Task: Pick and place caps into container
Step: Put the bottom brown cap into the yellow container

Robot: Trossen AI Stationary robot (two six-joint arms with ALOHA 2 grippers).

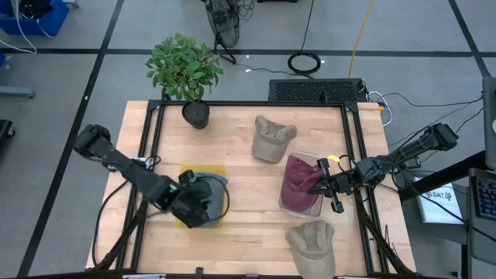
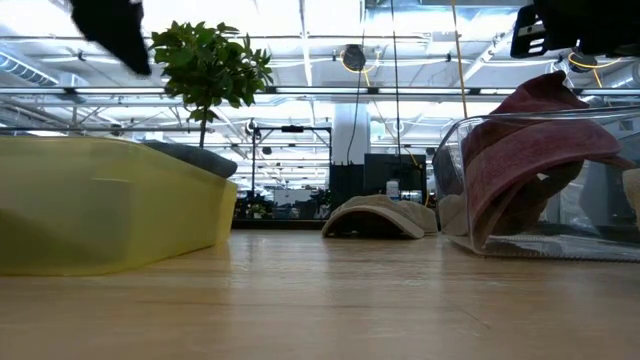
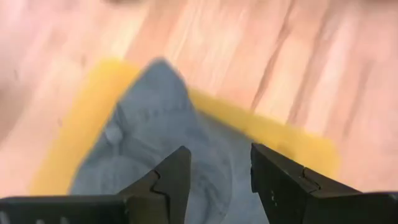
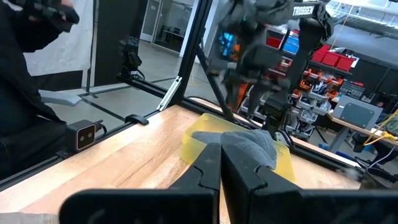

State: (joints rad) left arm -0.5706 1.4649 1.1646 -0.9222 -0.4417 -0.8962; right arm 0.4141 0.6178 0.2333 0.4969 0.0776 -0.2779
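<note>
Over the yellow bin [image 1: 203,172] on the left half of the counter [image 1: 248,232], we see the left hand [image 1: 203,203] hovering with its fingers [image 3: 171,180] parted and nothing between them — a blue-grey cap [image 3: 155,149] lies in the bin right beneath. On the right side, a maroon cap [image 1: 301,184] sits in a clear bin [image 2: 452,160], bulging above its rim. We find the right hand [image 1: 322,186] at that bin's edge, clenched tight and empty — its fingers [image 4: 208,171] press together. Two tan caps rest on the bare wood: one [image 1: 273,138] near the middle toward the back, just right of a potted plant [image 1: 186,74], the other [image 1: 313,245] at the front edge.
</note>
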